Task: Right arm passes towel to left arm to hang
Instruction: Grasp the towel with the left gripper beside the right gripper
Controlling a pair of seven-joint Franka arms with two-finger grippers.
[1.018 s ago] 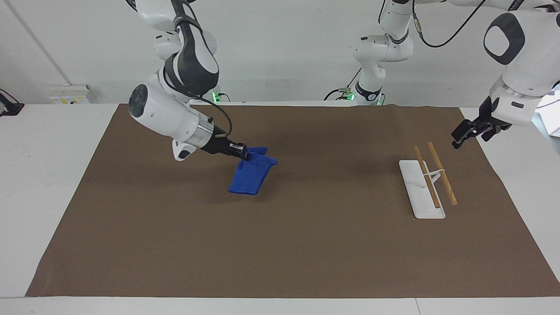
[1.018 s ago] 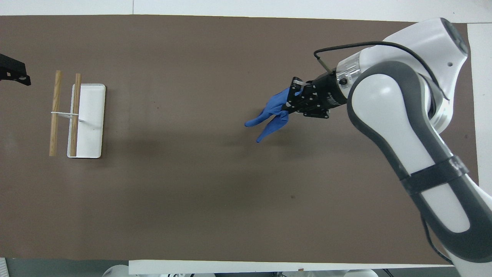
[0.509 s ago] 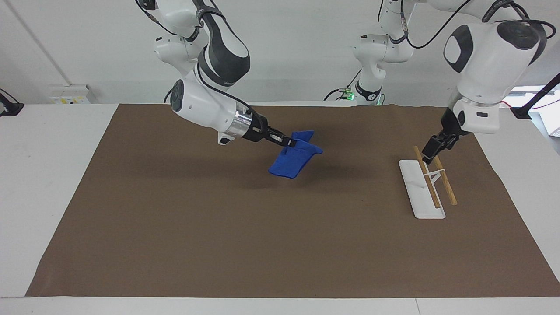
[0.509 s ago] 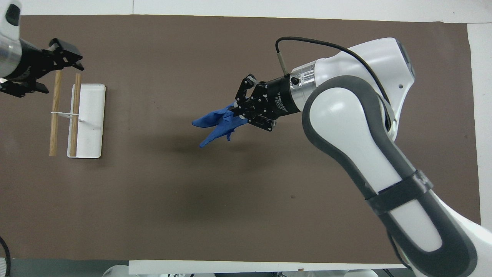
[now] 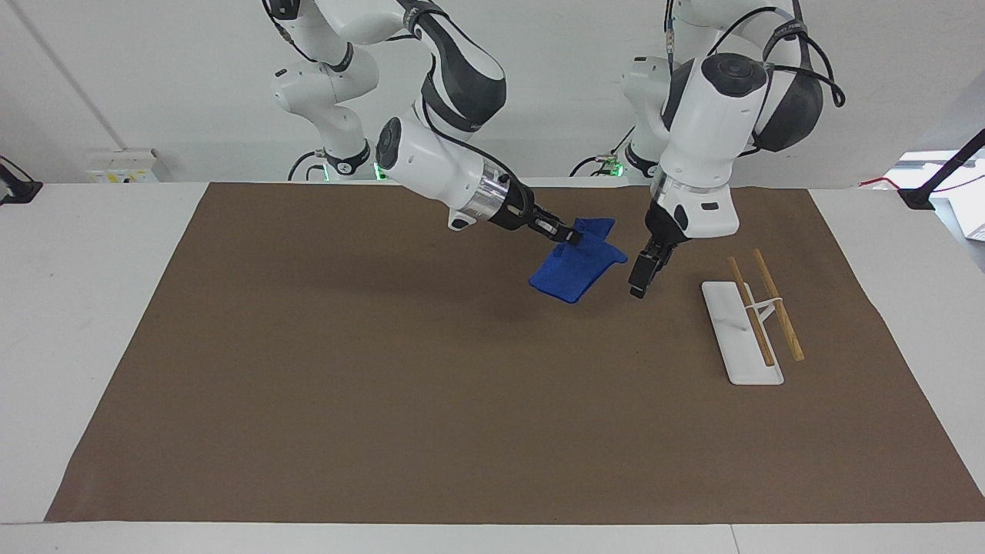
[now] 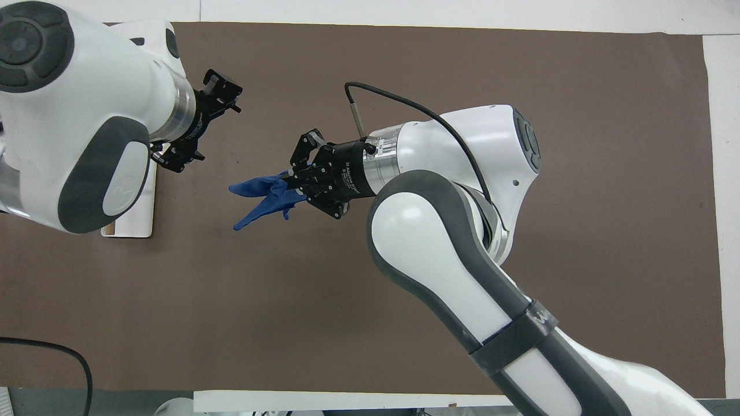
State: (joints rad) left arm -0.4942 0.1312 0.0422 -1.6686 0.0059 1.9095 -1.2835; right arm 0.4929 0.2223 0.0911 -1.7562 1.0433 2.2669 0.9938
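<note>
Your right tool [image 5: 568,237] is clenched on one edge of the towel [image 5: 575,266], which hangs over the desk [image 5: 308,346]. Your left tool [image 5: 639,282], fingers apart, hovers just beside it. Release too early and the towel could drop short of the rack [image 5: 742,331].

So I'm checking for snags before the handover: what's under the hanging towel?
Only bare brown mat and the towel's shadow lie under the towel, which hangs from the right gripper. Nothing is hidden beneath it. The left gripper hovers beside it.

Royal-blue towel [image 5: 573,265] hangs crumpled in the air over the mat.
</note>
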